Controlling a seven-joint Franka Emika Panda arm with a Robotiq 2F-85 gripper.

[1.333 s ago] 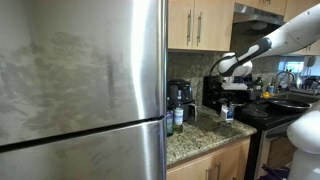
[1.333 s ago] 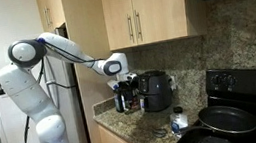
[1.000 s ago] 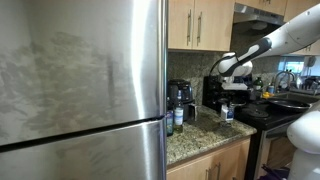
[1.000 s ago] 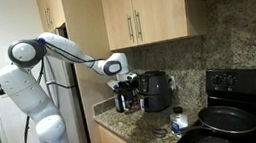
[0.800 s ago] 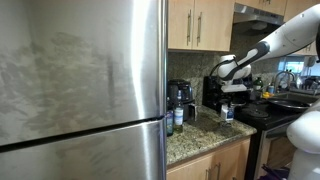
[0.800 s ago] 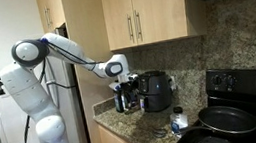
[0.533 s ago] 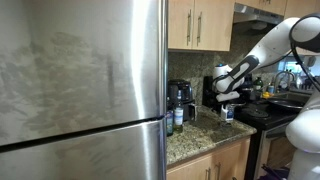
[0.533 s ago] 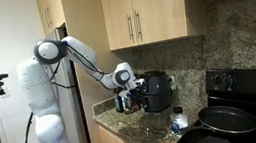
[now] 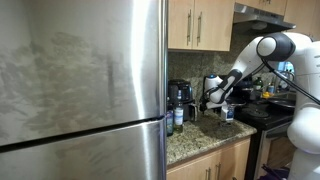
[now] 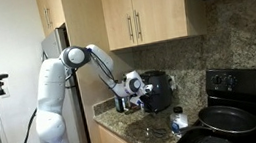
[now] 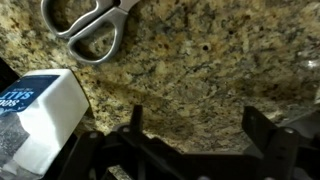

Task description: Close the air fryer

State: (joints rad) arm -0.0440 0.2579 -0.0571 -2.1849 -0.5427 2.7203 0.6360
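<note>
The air fryer (image 10: 158, 90) is a black boxy appliance on the granite counter under the cabinets; it also shows in an exterior view (image 9: 214, 88). My gripper (image 10: 138, 86) is low in front of the fryer, close to its front face, and partly covers it in an exterior view (image 9: 209, 102). In the wrist view my gripper (image 11: 198, 128) is open and empty, its two dark fingers pointing down over bare granite. Only part of the fryer shows in the wrist view. I cannot tell whether its drawer is in or out.
Bottles stand beside the fryer. Scissors (image 11: 85, 25) and a white container (image 11: 40, 120) lie on the granite. A small bottle (image 10: 179, 121) and a pan (image 10: 227, 119) on the black stove sit nearby. A big steel fridge (image 9: 80, 90) fills one side.
The arm has swung down and in toward the air fryer. The gripper has dropped from above the counter to the fryer's front. The fryer itself has not visibly moved.
</note>
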